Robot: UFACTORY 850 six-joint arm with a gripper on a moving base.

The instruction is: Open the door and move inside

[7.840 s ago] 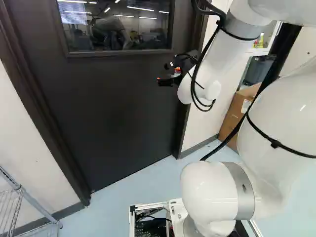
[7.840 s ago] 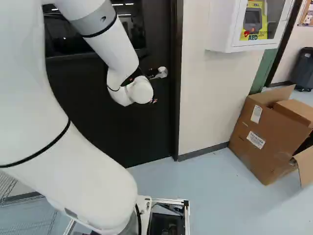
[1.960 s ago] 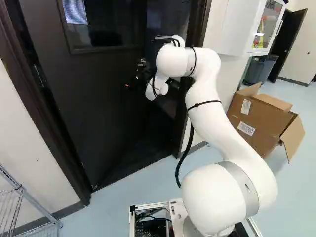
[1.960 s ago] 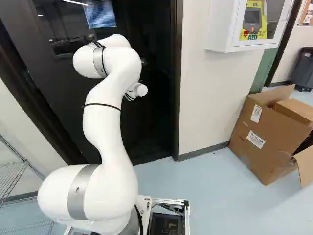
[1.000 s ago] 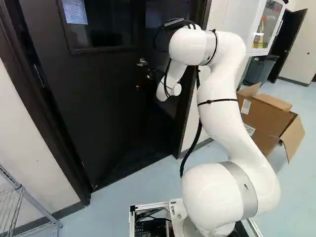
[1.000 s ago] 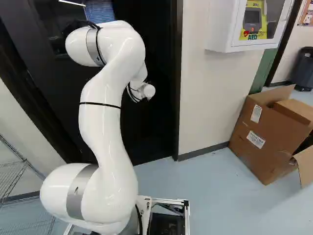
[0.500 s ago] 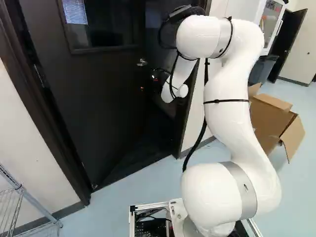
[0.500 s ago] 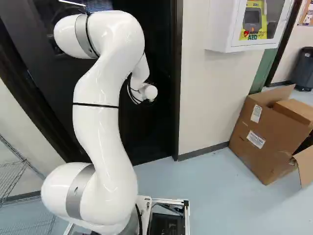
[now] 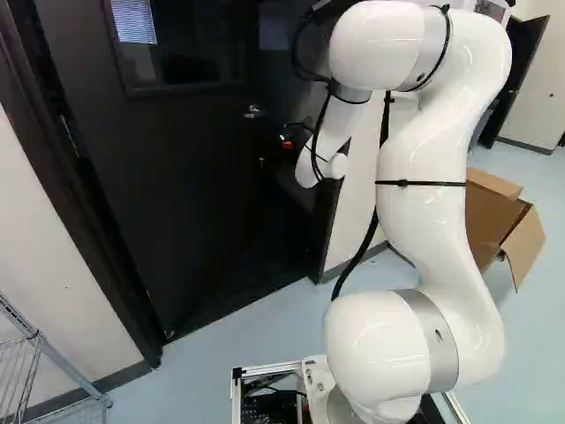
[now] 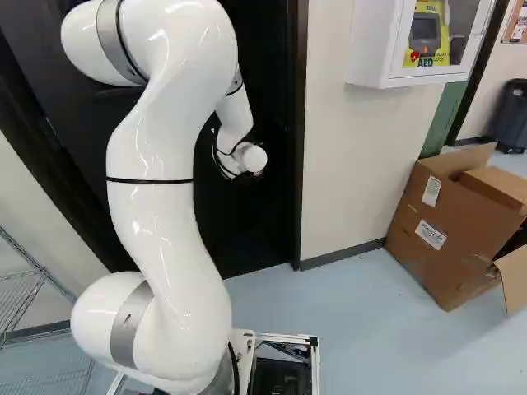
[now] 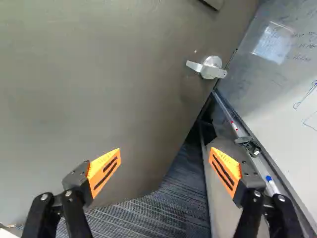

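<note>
Half facing the door [image 11: 99,89], ajar ahead of the base [image 9: 316,375], showing the tool [image 11: 165,152] spread wide and empty, probably needing steady pushing beside the lever handle [image 11: 211,68], likely feeling heavy, rigid and slick.

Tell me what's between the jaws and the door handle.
In the wrist view, only the bare face of the door shows between the open jaws and the handle.

Cardboard box [image 10: 449,239], top open; white cabinet [image 10: 370,45], wall-mounted; dark bin [image 10: 510,119]; wire rack [image 9: 67,365]; whiteboard [image 11: 297,82] bears handwriting; markers [image 11: 272,185].
</note>
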